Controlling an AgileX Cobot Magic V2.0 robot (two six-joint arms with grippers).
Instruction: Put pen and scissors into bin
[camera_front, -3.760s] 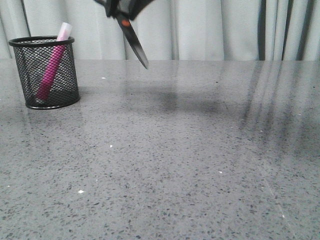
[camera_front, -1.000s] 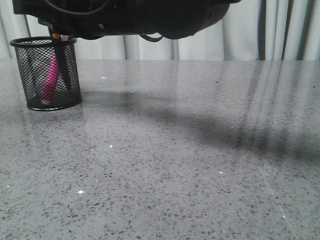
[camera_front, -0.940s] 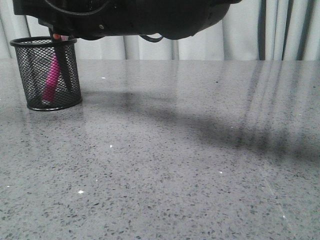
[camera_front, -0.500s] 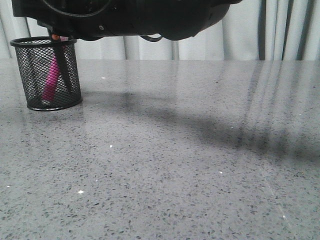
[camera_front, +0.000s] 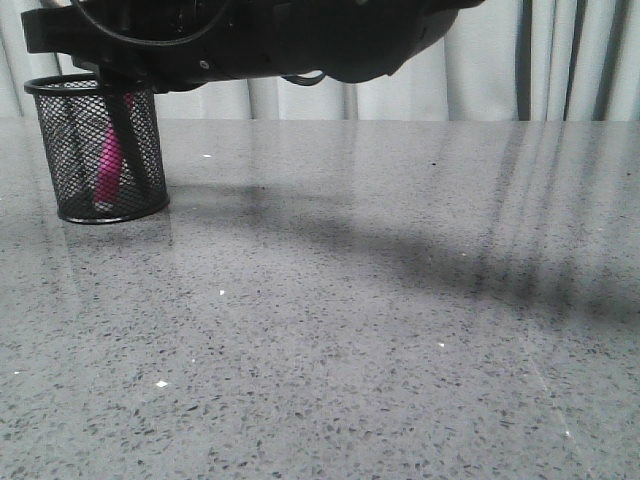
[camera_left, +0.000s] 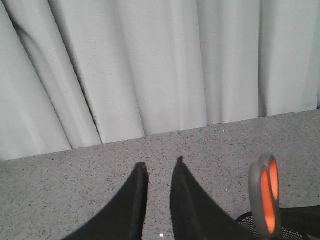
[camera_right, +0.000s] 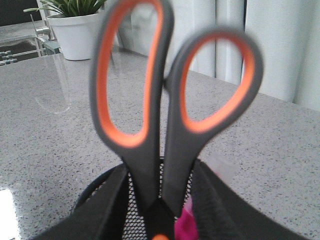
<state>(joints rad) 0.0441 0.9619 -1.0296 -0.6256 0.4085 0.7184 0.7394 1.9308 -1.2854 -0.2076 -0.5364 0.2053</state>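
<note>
The bin (camera_front: 62, 150), a black mesh cup, stands at the far left of the table. The pen (camera_front: 109, 165) stands inside it, and the dark blades of the scissors (camera_front: 127, 135) reach down into it beside the pen. In the right wrist view my right gripper (camera_right: 161, 167) is opening around the scissors (camera_right: 150, 100) just below the orange-lined loops, above the bin's rim (camera_right: 92, 192); the pen (camera_right: 185, 226) shows beneath. My left gripper (camera_left: 160, 163) is open and empty beside the bin (camera_left: 247, 220), with one scissors loop (camera_left: 265, 197) at its side.
A dark arm (camera_front: 300, 35) spans the top of the front view above the bin. A potted plant in a white pot (camera_right: 80, 32) stands at the table's far end. Grey curtains (camera_front: 520, 60) hang behind the speckled table (camera_front: 350, 300).
The scissors were carried left and lowered blades first into the bin. In the last half second the bin shifted slightly to the right and the arm above it tilted.
</note>
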